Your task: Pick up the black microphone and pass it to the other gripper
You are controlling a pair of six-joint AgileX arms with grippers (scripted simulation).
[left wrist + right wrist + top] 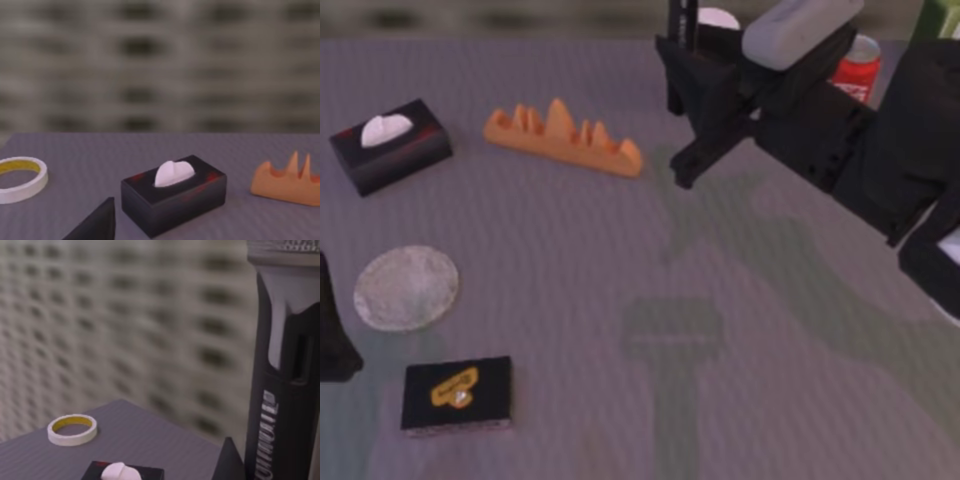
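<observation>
The left gripper [332, 345] sits parked at the table's left edge, left of the orange spiked rack [563, 138] (I cannot tell how its fingers stand). Going rightward: a black tissue box [390, 145] left of the rack, a grey round disc [406, 288] and a flat black box with a yellow logo [457, 394] below-left of it. Right of the rack, the right gripper [720, 110] hangs raised, closed around the black microphone [285, 390], which stands upright in it, grey head [800, 30] uppermost. A red soda can [857, 68] lies farther right.
</observation>
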